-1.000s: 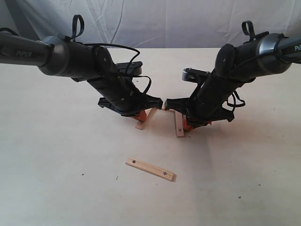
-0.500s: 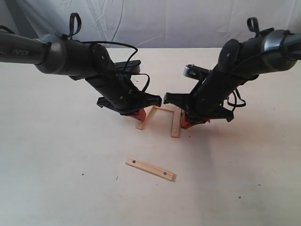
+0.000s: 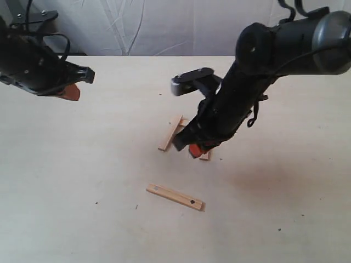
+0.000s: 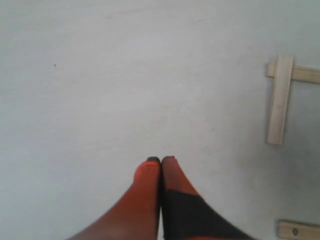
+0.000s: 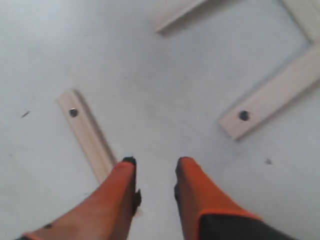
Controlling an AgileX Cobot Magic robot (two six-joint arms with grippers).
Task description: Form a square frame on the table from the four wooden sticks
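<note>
Three of the wooden sticks form a U open toward the front of the table (image 3: 71,192): a left stick (image 3: 170,132), a back stick (image 3: 184,121) and a right stick (image 3: 205,156) mostly hidden under my right arm. The fourth, a dotted stick (image 3: 175,197), lies alone in front. My right gripper (image 3: 194,149) hovers open above the U's open side; in the right wrist view the gripper (image 5: 156,161) is empty, with the loose stick (image 5: 85,132) beside one finger and the right dotted stick (image 5: 272,97) beyond. My left gripper (image 3: 68,90) is shut and empty, far to the back left (image 4: 161,160).
A white cloth backdrop (image 3: 164,27) hangs behind the table's far edge. The left wrist view shows the left stick (image 4: 280,100) crossing the back stick (image 4: 306,75), and the loose stick's end (image 4: 299,231).
My left arm has pulled away from the sticks to the back left. My right arm has swung left and forward over the U, hiding the right stick.
</note>
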